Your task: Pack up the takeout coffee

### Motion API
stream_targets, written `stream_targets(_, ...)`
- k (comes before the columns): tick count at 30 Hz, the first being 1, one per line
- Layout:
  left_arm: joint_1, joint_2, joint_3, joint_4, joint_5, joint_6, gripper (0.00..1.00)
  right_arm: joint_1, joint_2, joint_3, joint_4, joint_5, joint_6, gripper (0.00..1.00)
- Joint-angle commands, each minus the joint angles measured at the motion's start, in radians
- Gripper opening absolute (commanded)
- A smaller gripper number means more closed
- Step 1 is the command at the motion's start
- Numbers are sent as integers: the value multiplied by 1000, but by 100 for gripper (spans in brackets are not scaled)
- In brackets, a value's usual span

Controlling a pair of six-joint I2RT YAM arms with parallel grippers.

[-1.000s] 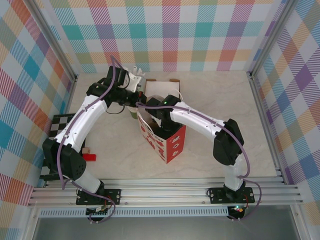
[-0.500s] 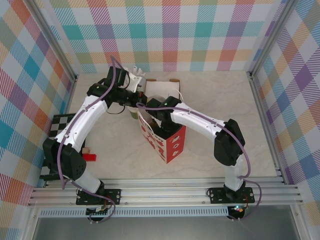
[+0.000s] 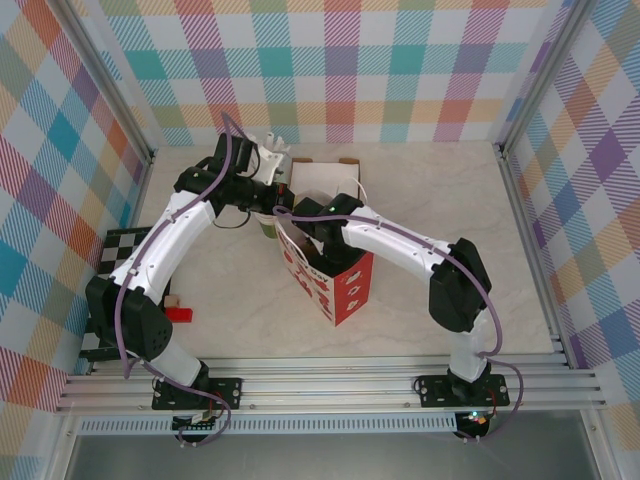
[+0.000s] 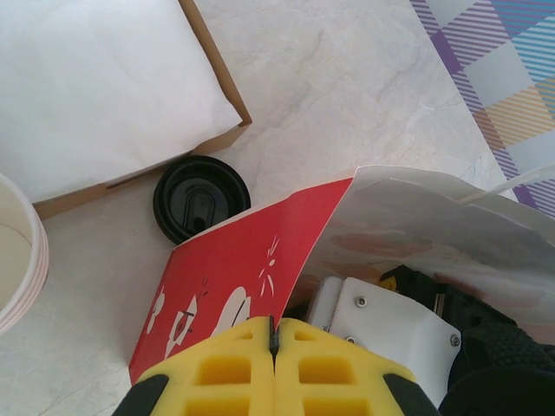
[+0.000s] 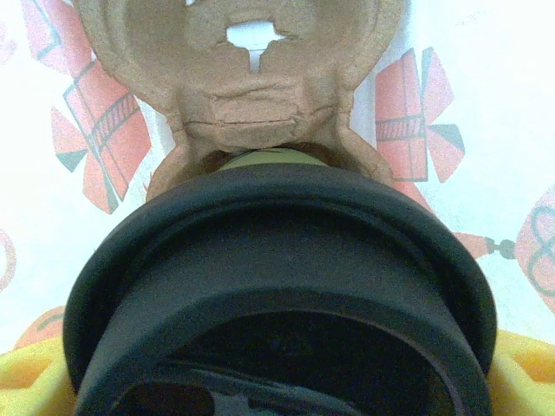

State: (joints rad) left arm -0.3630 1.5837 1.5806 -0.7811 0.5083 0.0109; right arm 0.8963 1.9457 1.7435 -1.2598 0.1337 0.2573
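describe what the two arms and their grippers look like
Both the left arm and right arm have smooth white shells between chunky black joints, with a purple cable looping along each. They stand on black base plates. The left gripper has blocky yellow fingers with rectangular recesses; the right gripper's fingers are yellow too.

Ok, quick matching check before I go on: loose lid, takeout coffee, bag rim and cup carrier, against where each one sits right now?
Things:
1. loose black lid
2. takeout coffee
3. red bag rim
4. pulp cup carrier

Places:
A. pinched in the shut left jaws
B. inside the bag, beyond the cup
C. on the table beside the flat box
D. between the right jaws, inside the bag

Pairs: 1-C, 2-D, 3-A, 4-B
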Motion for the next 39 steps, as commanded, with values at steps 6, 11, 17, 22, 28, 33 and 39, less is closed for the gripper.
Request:
stream_targets(6,5,4,-11,-6,26,-12,0,-5,-33,-6,13,18,11,34)
stream_targets(11,5,7,-11,-9,26,-11,0,-4,-33,-10,17,17,9,33)
stream_targets(17,6,9,-8,-11,28,-11,0,-5,-30,-23,26,12,9,33)
stream_targets(22,6,9,-10,-12,29,-11,0,-5,-25,-42,39,9,8,33)
stream_targets(28,6,11,-8,-14,29,-11,0,-5,-22,-59,53,5,10,33)
stream_targets(33,6,12,-8,-16,29,-10,0,-5,-22,-71,60,1,8,32)
stream_targets(39,6,12,-7,-17,29,-7,0,-5,-18,-87,72,-1,5,32)
